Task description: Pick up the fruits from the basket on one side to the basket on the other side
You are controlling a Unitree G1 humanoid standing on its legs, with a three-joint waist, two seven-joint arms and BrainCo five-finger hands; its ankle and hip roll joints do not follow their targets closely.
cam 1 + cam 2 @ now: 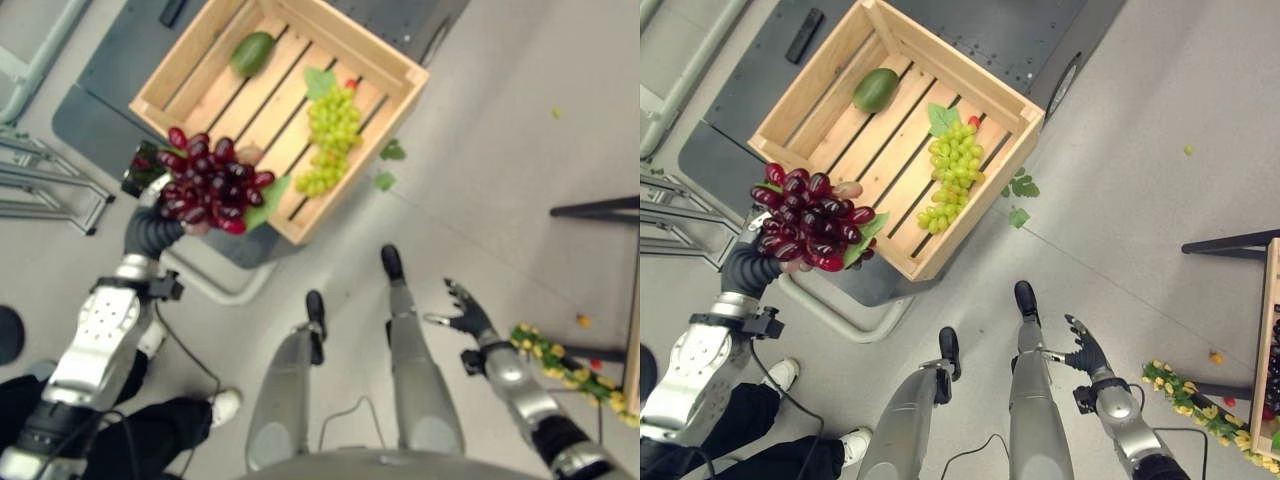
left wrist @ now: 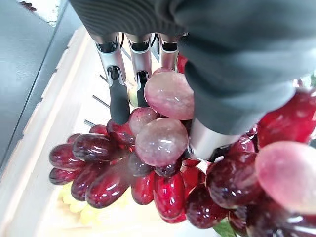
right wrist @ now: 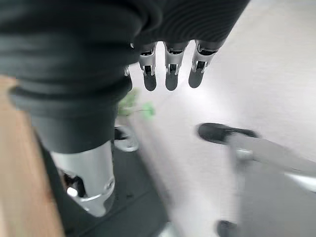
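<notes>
My left hand [image 1: 150, 228] is shut on a bunch of red grapes [image 1: 210, 182] and holds it up over the near corner of a wooden slatted crate [image 1: 980, 205]. In the left wrist view its fingers [image 2: 118, 98] reach past the red grapes [image 2: 163, 143] with the thumb among them. In the crate lie a bunch of green grapes [image 1: 332, 135] and a green oval fruit [image 1: 251, 52]. My right hand [image 1: 468, 315] hangs open and holds nothing, low at the right above the floor.
The crate rests on a dark grey platform [image 1: 120, 70]. Loose leaves [image 1: 385, 165] lie on the floor beside it. A spray of small yellow flowers lies by a second wooden basket [image 1: 1268, 330] at the right edge. A person's white shoe [image 1: 225, 405] is lower left.
</notes>
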